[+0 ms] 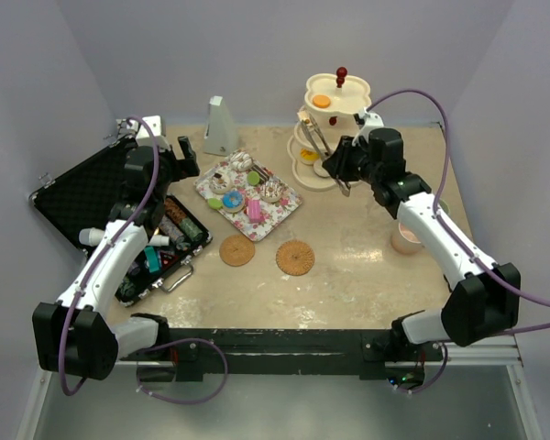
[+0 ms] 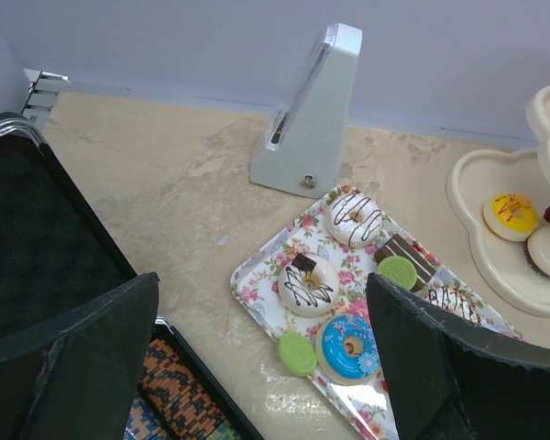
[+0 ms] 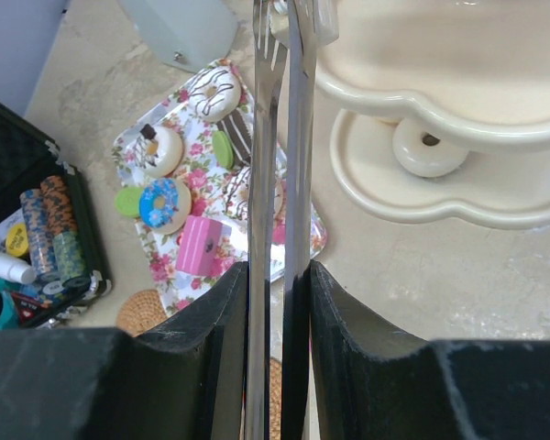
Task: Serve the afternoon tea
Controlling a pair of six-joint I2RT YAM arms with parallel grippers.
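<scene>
The top view looks down from behind over the whole counter (image 1: 348,284). Both wrist views sit close, sharing the floral tray (image 2: 257,275) and cream stand (image 2: 467,192).

Polished metal tongs (image 3: 300,137), glossy plastic-looking stand (image 3: 458,110), rough woven coasters (image 1: 237,250), matt stone-look table (image 1: 367,275)
</scene>
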